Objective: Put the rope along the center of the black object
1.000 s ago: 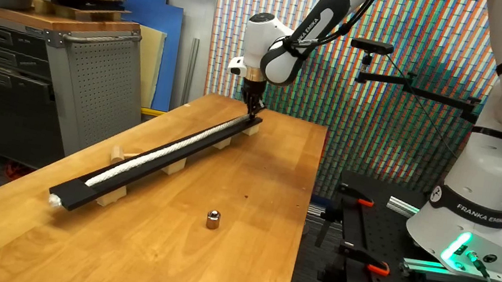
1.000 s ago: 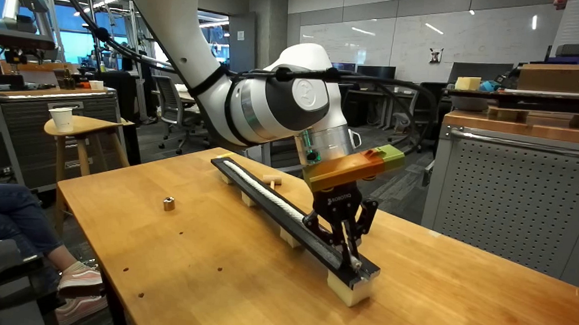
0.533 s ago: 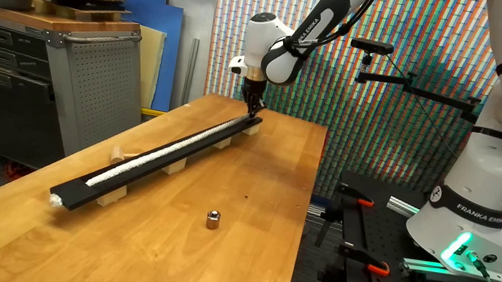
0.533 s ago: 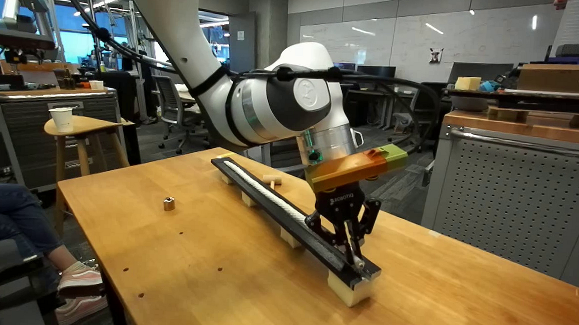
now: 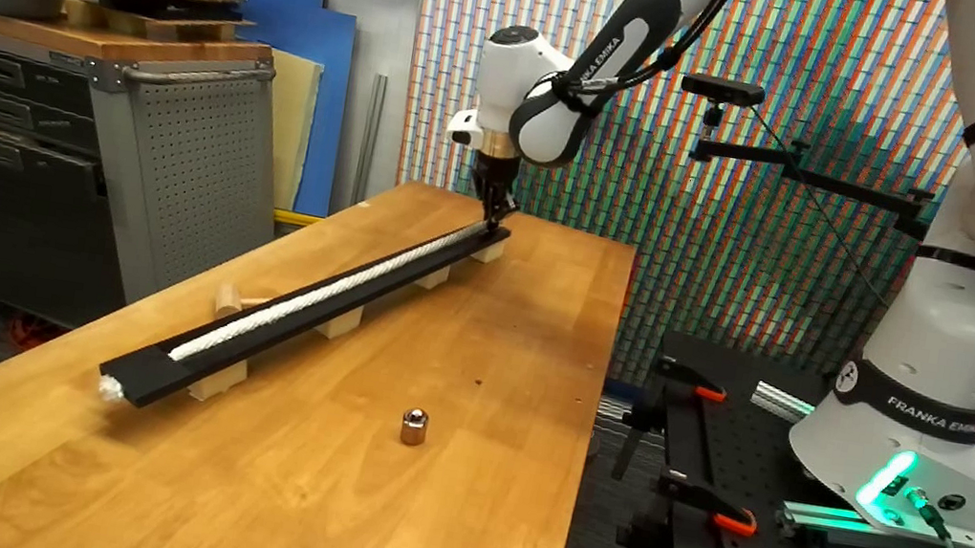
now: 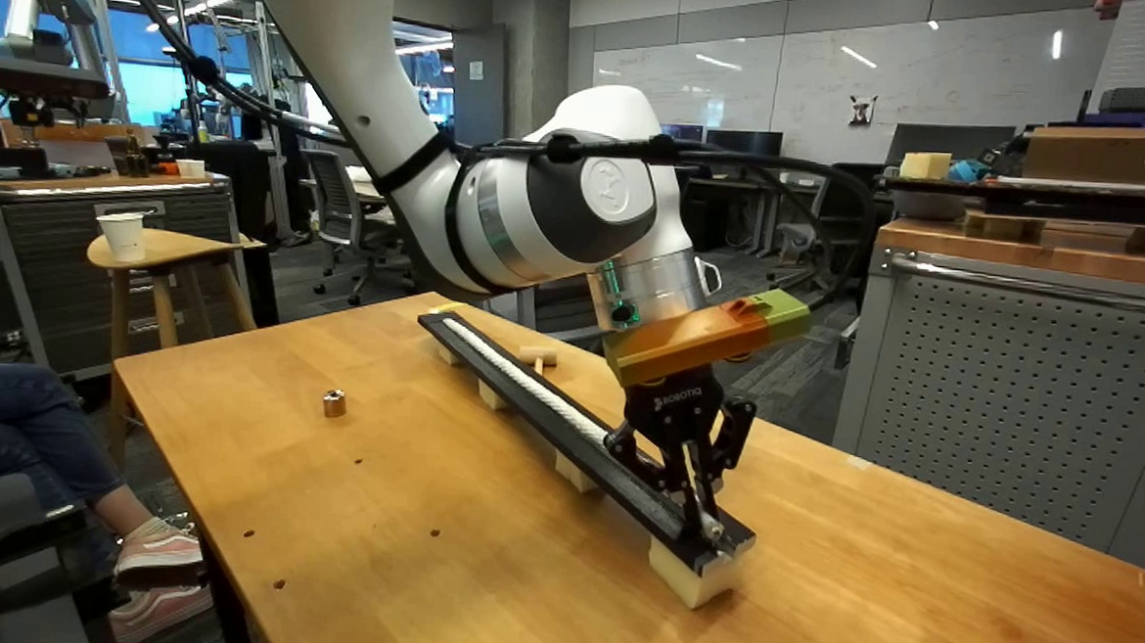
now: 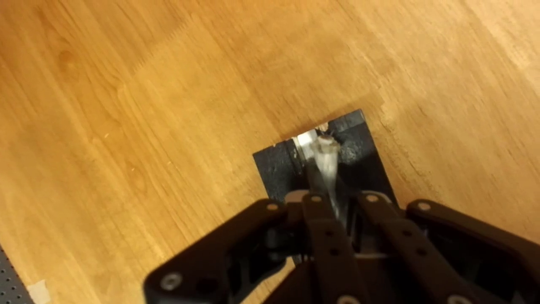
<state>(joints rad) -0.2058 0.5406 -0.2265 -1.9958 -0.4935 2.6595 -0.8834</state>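
Observation:
The black object is a long straight bar with a centre groove, raised on pale blocks. It also shows in an exterior view. The white rope lies along its groove for most of the length; it also shows in an exterior view. A frayed white tip pokes out at the bar's far-from-gripper end. My gripper is low over the bar's opposite end, fingers close together. In the wrist view the rope's tapered end runs between the fingers, just above the bar.
Pale support blocks stand under the bar. A small metal cylinder stands on the wooden table. A wooden mallet lies close behind the bar. A grey cart stands beyond the table's long edge.
My gripper has moved slightly outward along the bar's length, away from the rope-covered middle. The bar and rope have shifted a little the same way with it.

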